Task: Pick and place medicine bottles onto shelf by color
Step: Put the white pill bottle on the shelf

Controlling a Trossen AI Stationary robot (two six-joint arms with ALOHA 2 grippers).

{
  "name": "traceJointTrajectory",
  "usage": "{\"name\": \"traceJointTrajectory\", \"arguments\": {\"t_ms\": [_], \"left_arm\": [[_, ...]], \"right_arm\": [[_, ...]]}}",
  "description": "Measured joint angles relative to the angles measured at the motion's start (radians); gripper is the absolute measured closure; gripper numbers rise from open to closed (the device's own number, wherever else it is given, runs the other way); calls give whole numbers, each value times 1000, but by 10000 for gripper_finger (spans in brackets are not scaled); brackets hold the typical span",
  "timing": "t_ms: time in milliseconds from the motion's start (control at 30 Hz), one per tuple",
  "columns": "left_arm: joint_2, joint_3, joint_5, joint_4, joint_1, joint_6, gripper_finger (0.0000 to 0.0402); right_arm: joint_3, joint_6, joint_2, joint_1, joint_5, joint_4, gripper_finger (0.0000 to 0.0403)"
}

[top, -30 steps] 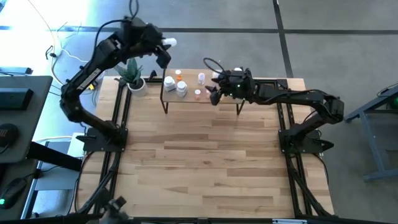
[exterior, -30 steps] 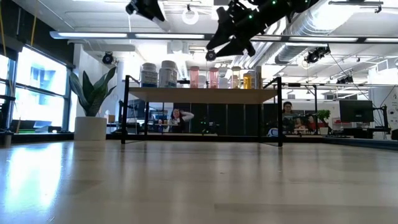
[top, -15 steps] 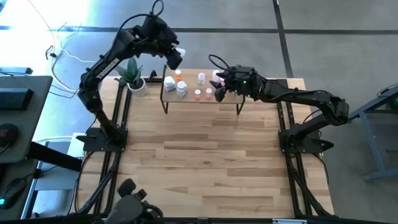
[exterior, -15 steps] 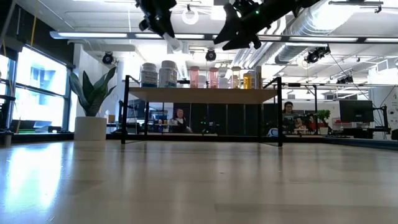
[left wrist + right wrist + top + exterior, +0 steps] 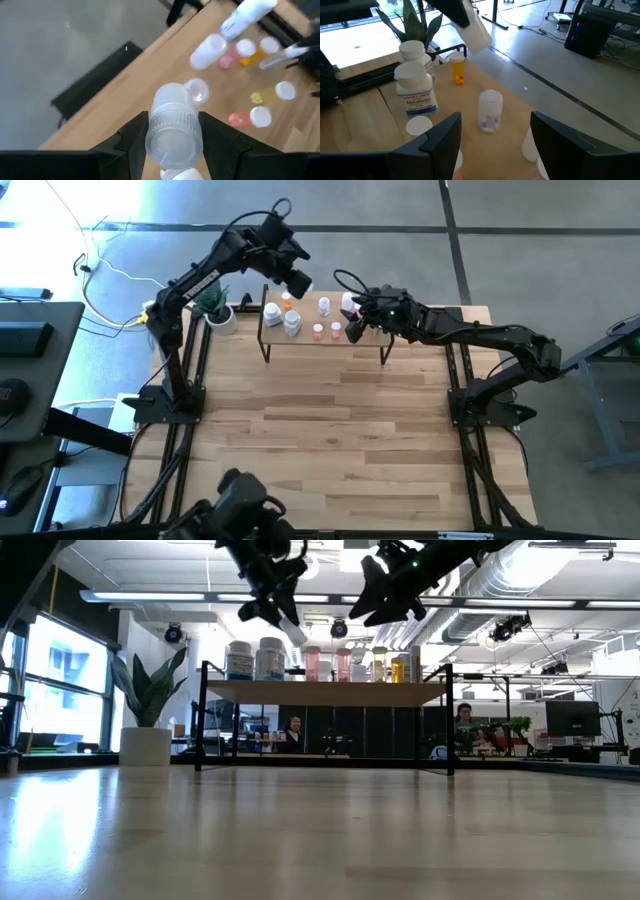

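- Left gripper (image 5: pixel 300 283): raised above the shelf (image 5: pixel 365 335) toward its left end, fingers (image 5: pixel 132 142) clamped on a white-capped bottle (image 5: pixel 173 131), which is clear of the board.
- Right gripper (image 5: pixel 352 315): over the shelf's right half, fingers (image 5: pixel 442 140) apart, holding nothing.
- Bottles on the shelf: two large white ones (image 5: pixel 291 323) near the left end, an orange one (image 5: pixel 458 71) toward the far edge, a clear one (image 5: pixel 490 111) mid-board.
- Potted plant (image 5: pixel 213 302) at the worktop's far left corner.
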Motion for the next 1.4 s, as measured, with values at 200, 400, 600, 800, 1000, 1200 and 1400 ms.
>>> {"name": "traceJointTrajectory", "arguments": {"t_ms": [200, 400, 600, 800, 1000, 1200, 1400], "left_arm": [[51, 0, -12, -77, -10, -22, 252], [67, 0, -28, -83, -26, -23, 252], [69, 0, -108, -80, -53, -20, 252], [112, 0, -117, -79, -71, -11, 252], [137, 0, -125, -81, -71, -11, 252], [138, 0, -132, -89, -78, 34, 252], [138, 0, -132, -93, -93, 93, 252]], "right_arm": [[0, 0, 0, 0, 0, -34, 174], [0, 24, 0, 0, 1, -60, 174], [0, 27, 0, 0, 1, -63, 174], [0, 63, 0, 0, 1, -64, 174], [0, 69, 0, 0, 1, -64, 174], [0, 91, 0, 0, 1, -64, 174], [0, 91, 0, 0, 11, -64, 174]]}}
